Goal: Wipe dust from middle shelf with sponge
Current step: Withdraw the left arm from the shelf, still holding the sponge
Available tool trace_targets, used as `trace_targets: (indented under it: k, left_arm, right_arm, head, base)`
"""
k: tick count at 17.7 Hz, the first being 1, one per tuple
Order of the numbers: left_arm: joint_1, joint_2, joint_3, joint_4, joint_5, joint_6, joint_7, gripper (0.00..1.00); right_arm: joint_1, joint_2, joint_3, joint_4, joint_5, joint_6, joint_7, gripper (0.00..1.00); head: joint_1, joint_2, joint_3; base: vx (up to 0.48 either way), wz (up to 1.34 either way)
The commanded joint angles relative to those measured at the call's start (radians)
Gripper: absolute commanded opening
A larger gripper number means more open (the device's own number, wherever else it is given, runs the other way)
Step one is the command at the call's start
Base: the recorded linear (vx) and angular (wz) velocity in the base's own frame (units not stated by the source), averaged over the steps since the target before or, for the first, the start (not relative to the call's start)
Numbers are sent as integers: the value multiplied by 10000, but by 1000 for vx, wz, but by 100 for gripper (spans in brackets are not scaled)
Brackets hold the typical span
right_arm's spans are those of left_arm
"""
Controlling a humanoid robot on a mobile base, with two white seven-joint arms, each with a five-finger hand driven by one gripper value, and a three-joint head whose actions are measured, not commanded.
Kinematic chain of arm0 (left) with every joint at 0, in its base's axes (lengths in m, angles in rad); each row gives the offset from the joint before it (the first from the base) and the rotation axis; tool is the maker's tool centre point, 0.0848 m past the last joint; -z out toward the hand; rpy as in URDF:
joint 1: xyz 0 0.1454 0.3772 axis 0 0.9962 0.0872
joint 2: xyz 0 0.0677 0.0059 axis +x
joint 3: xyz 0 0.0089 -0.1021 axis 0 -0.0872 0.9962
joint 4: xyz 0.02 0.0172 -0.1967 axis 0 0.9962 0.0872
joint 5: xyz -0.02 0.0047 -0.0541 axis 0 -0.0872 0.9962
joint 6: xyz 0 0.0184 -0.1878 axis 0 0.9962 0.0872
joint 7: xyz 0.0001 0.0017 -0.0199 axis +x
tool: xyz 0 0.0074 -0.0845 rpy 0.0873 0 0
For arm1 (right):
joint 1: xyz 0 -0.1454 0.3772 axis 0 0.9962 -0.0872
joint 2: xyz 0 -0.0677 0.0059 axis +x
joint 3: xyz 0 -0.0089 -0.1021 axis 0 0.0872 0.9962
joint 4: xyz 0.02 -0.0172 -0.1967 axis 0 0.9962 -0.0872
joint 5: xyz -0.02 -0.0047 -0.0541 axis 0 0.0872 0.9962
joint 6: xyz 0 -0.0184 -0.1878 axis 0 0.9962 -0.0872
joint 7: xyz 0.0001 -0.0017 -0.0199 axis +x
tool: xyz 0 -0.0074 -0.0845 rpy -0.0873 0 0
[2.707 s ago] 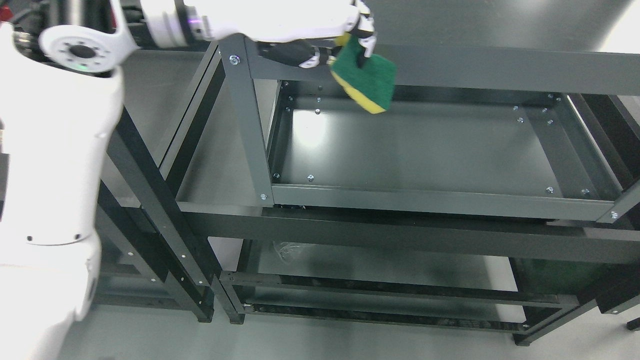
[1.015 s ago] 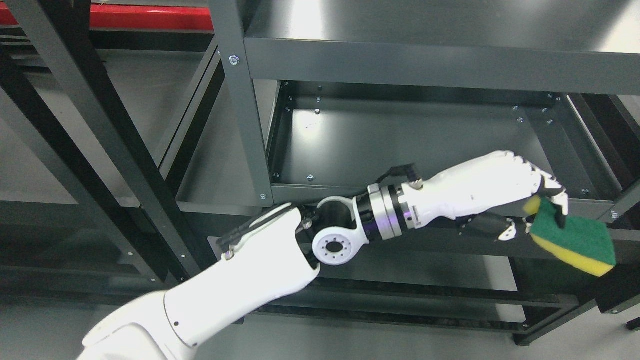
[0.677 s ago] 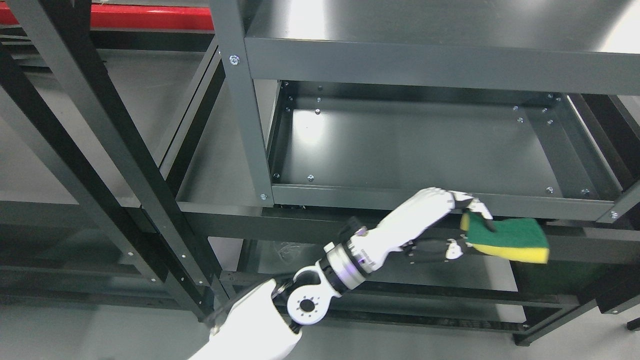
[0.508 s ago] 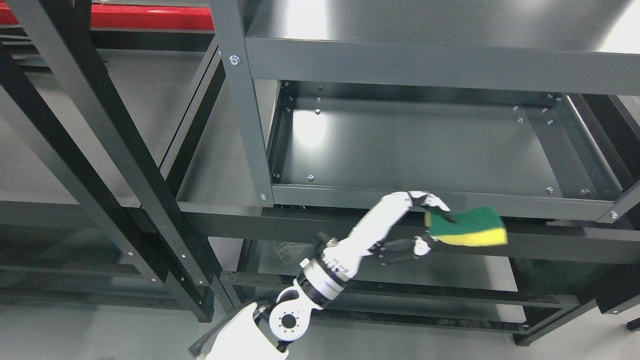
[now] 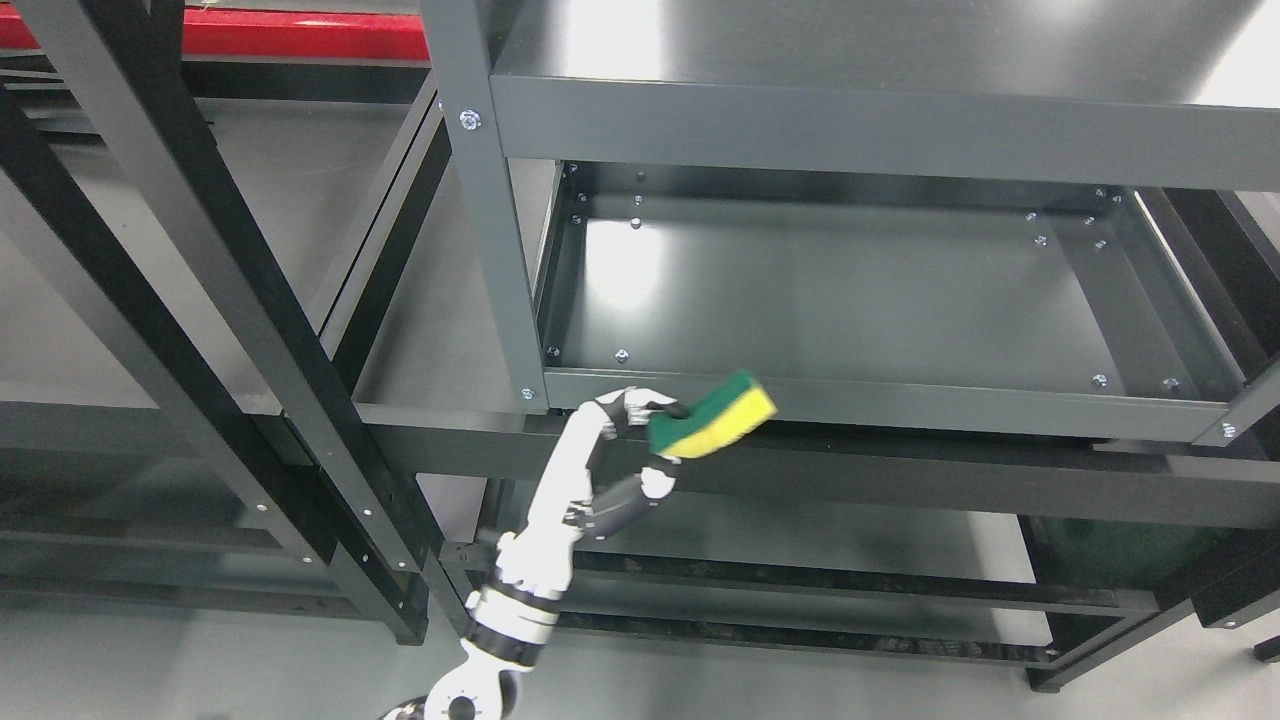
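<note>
The left hand [image 5: 610, 450] pinches the sponge [image 5: 712, 414] at its left end, fingers [image 5: 655, 405] on top, thumb beneath. The soft block, green scouring pad over yellow foam, hangs tilted just before the smooth grey metal middle shelf [image 5: 850, 300].

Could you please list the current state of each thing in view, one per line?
Sponge: held in the air, green side up, in front of the shelf's front rail.
Left hand: fingers closed on the sponge's left end.
Middle shelf: bare, nothing on it, sponge not touching its surface.
Top shelf: bare where visible.
</note>
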Motion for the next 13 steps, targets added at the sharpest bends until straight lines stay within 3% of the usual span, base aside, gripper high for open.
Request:
trace_targets:
  k: [1,13]
  left_arm:
    - [704,158,2224,-685,613,20,-18,0]
    - [489,158,1657,-701,629,20,-34,0]
  right_arm:
    - [0,-175,14,-174,0,8,-2,100]
    - [0,-175,-1,-174,0,8,-2,100]
  head:
    - [0,0,0]
    - [0,0,0]
  base:
    - [0,0]
    - [0,0]
